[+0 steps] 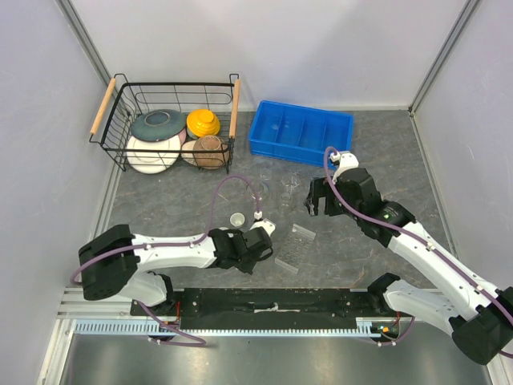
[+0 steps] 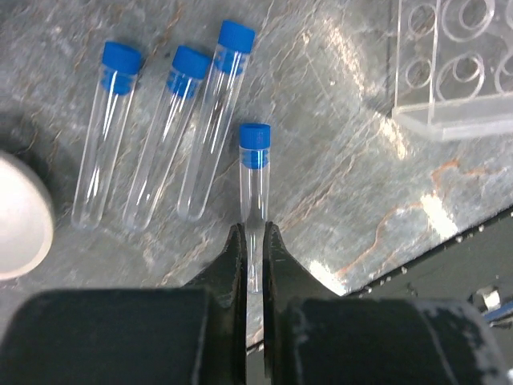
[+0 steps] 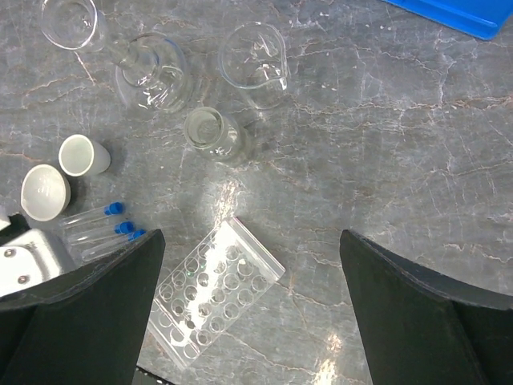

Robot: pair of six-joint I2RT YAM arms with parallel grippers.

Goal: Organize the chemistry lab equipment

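Four clear test tubes with blue caps lie on the grey table in the left wrist view. My left gripper (image 2: 254, 228) is shut on the lower end of the rightmost test tube (image 2: 255, 172); the other three (image 2: 168, 136) lie side by side just left of it. In the top view the left gripper (image 1: 260, 233) is low at the table's middle. My right gripper (image 3: 250, 237) hangs open above a clear gridded rack (image 3: 212, 293), with nothing between its fingers. Beyond the rack stand a small flask (image 3: 215, 135), a beaker (image 3: 252, 52) and a larger flask (image 3: 152, 76).
A blue divided bin (image 1: 300, 152) sits at the back centre. A wire basket (image 1: 178, 85) with coloured bowls stands at the back left. Two small white cups (image 3: 82, 155) stand near the tubes. A corner of the clear rack (image 2: 457, 72) lies right of the left gripper.
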